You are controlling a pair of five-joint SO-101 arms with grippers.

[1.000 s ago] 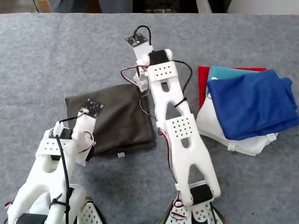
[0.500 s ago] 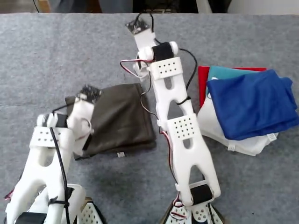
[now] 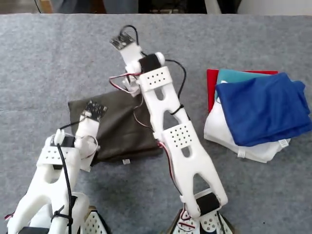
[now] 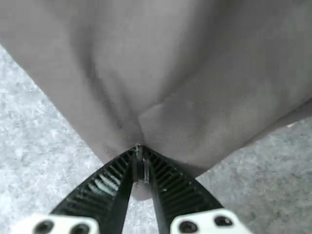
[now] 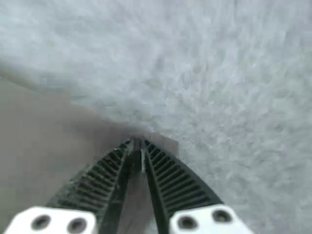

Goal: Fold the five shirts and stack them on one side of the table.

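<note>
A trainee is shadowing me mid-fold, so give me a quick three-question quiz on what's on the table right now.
1. True or false: the blue shirt lies on top of the stack.
2. The left gripper and right gripper are both shut on which shirt? A red; B dark brown shirt; C white.
3. Fill in: the stack holds ___ shirts.
Key: 1 true; 2 B; 3 four.

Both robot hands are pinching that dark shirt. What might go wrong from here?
The right hand grips just a thin corner of the dark shirt, so it may slip free. The left hand bunches the cloth, which might undo the fold. Carrying it over could also nudge the stack, whose blue shirt sits askew.
</note>
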